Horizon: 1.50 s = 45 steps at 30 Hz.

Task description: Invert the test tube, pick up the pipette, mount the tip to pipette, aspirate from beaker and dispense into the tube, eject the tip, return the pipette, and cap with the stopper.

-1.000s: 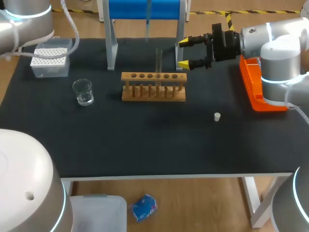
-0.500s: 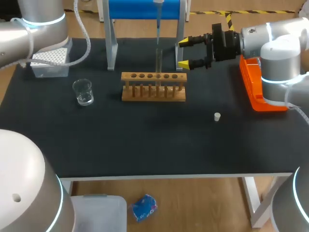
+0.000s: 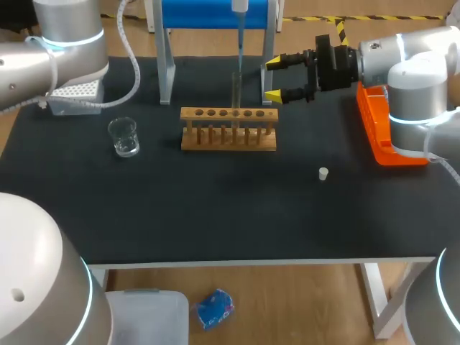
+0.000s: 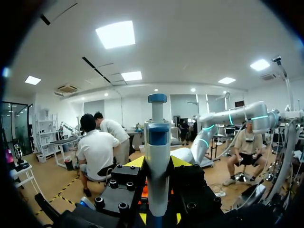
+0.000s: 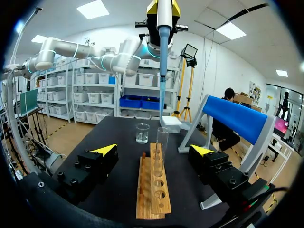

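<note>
A clear test tube stands upright in the wooden rack. My left gripper is shut on the blue-and-white pipette, held upright. In the right wrist view the pipette hangs from the left gripper, its thin tip just above the mouth of the test tube. My right gripper stands open beside the rack's far right end, holding nothing. The beaker sits left of the rack. The white stopper lies on the mat at the front right.
A tip box stands at the back left. A blue-topped stand rises behind the rack. An orange holder lies along the right edge. The black mat covers the table's front.
My left arm has swung in from the back left. The pipette has shifted right and come down over the test tube. The right arm has kept still.
</note>
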Motion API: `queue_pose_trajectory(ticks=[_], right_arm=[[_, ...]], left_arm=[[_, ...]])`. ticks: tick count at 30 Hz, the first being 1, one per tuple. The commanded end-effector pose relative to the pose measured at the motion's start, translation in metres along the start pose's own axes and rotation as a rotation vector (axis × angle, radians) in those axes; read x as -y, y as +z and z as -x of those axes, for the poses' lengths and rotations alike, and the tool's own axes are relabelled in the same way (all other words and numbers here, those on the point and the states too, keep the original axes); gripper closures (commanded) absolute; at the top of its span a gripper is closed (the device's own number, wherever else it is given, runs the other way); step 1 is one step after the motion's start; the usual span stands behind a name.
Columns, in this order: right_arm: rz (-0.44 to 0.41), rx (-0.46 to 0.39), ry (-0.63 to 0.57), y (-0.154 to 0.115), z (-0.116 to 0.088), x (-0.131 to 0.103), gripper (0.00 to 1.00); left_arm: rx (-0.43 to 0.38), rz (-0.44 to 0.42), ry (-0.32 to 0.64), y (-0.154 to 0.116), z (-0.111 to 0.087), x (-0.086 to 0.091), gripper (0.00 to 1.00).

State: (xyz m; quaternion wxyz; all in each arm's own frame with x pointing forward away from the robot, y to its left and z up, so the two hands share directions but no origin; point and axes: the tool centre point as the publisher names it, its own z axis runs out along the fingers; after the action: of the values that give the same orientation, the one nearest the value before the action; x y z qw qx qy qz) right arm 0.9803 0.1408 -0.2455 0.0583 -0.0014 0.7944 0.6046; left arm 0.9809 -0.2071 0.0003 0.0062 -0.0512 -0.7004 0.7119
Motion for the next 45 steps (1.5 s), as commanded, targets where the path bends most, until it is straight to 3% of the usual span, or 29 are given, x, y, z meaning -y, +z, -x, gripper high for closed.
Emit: queue_pose_trajectory(ticks=[1, 23, 37, 45], right_arm=[[-0.001, 0.0, 0.0, -0.001, 0.0, 0.0, 0.0], [-0.001, 0.0, 0.0, -0.001, 0.0, 0.0, 0.0], [-0.001, 0.0, 0.0, -0.001, 0.0, 0.0, 0.0], [-0.001, 0.0, 0.0, -0.001, 0.0, 0.0, 0.0]], left_arm=[[-0.007, -0.007, 0.003, -0.001, 0.004, -0.005, 1.0], [0.018, 0.002, -0.039, -0.011, 0.004, -0.023, 1.0], [0.021, -0.007, 0.01, -0.01, 0.002, -0.001, 1.0], [0.022, -0.004, -0.005, -0.01, 0.003, -0.01, 1.0]])
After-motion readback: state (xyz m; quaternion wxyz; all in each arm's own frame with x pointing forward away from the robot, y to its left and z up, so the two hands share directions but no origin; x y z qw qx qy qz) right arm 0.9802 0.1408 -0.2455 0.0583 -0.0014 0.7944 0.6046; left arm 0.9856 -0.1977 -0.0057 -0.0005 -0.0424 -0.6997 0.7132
